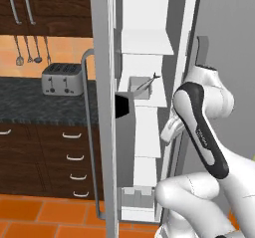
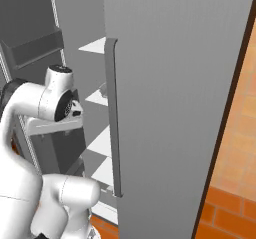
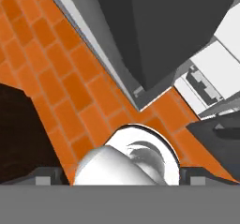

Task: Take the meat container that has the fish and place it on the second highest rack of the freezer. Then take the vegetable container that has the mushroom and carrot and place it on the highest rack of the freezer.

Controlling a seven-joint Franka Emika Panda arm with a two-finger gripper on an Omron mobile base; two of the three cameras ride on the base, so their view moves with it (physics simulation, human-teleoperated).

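One container, the tray [image 1: 141, 87] with the fish [image 1: 147, 83], already sat on a freezer [image 1: 144, 102] shelf at centre frame, so half looked done. Empty and spread wide, the gripper [image 3: 120, 178] pointed at the floor; the vegetable tray remained.

From my left base camera I look into the open freezer [image 1: 144, 107], a tall white compartment with stacked shelves. On the second highest rack [image 1: 149, 98] stands a small pale meat container [image 1: 141, 88], and the fish [image 1: 147, 84] lies across its top, tilted, its dark tail up toward the right. The highest rack [image 1: 142, 45] above it carries nothing. The freezer door [image 1: 103, 107] stands edge-on to me, its curved handle [image 1: 87, 132] on the left. Behind it I see a toaster [image 1: 62, 78] on a dark counter [image 1: 30, 102], utensils [image 1: 30, 50] hanging on the orange wall, and drawers [image 1: 60, 157] below. The arm [image 1: 204, 127] rises at lower right, folded just beside the freezer opening.
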